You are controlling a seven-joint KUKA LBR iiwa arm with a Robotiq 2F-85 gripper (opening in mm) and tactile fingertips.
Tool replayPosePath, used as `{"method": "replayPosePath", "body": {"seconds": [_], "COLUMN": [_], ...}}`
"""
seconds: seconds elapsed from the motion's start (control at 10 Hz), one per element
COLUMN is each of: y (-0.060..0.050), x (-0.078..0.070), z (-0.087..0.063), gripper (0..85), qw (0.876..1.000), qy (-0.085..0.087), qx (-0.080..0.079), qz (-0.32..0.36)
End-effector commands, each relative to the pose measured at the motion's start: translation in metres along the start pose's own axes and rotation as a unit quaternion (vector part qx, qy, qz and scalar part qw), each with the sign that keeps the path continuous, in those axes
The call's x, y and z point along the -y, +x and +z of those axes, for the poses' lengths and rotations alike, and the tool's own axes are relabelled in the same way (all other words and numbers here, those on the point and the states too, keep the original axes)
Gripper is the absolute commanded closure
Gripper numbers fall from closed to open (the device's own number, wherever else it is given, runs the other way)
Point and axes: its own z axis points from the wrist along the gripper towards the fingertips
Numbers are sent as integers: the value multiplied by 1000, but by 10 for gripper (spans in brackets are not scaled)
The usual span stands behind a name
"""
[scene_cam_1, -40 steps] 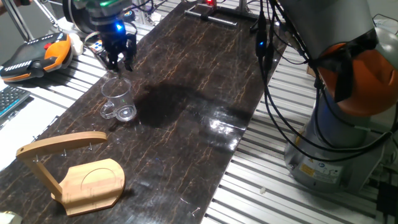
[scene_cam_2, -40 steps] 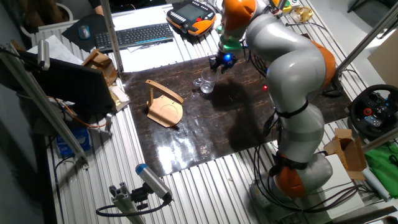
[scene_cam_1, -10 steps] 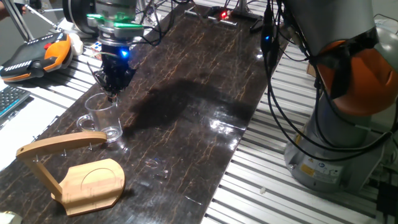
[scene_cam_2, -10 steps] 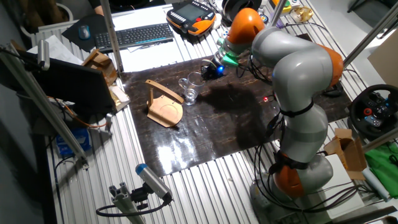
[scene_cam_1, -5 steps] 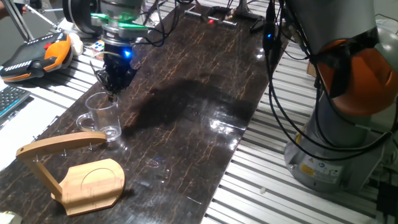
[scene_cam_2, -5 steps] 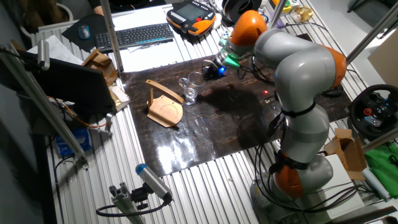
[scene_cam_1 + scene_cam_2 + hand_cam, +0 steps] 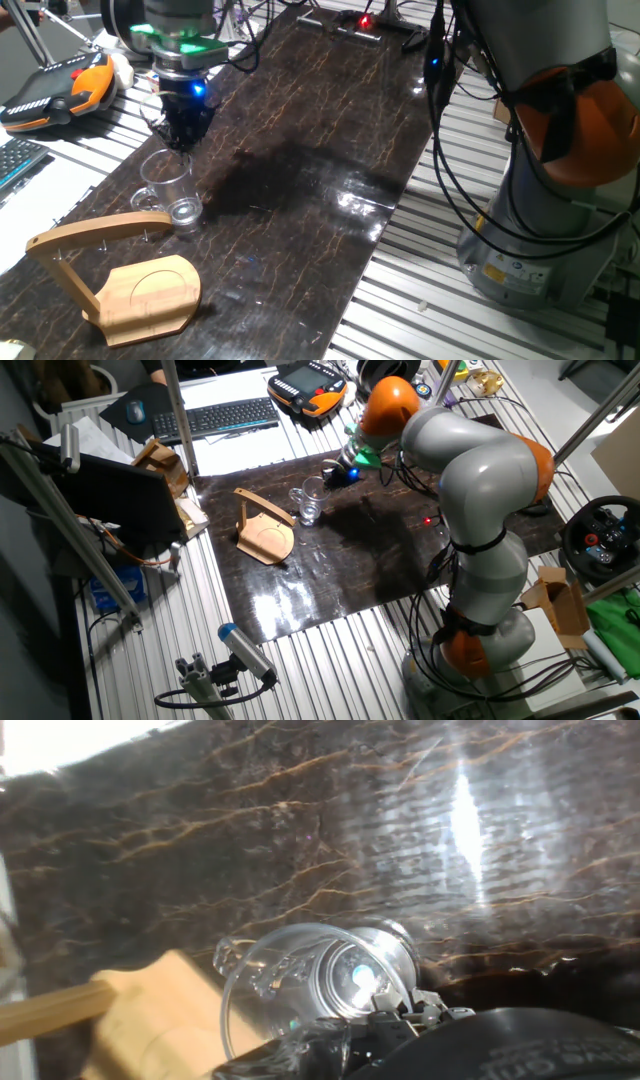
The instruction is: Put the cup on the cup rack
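Here the gripper (image 7: 181,143) pinches the clear, looped-handle cup (image 7: 168,187) by its rim.

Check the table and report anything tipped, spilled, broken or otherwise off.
Nothing spilled or broken shows. The one thing askew is the cup: it leans, with the gripper pinching its rim, beside the cup rack. That looks like handling, not an accident. The cup rack stands upright on the table.
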Motion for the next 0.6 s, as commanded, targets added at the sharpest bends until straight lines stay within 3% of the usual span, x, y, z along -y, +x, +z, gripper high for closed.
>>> {"method": "replayPosePath", "body": {"seconds": [0.0,0.2,0.4,0.5], "y": [0,-1,-1,-1], "x": [1,1,1,1], "z": [2,2,2,3], "gripper": [840,817,613,580], "qw": [1000,1000,999,999], "qy": [5,17,43,46], "qx": [-2,-10,-10,-9], "qz": [-2,-2,2,1]}}
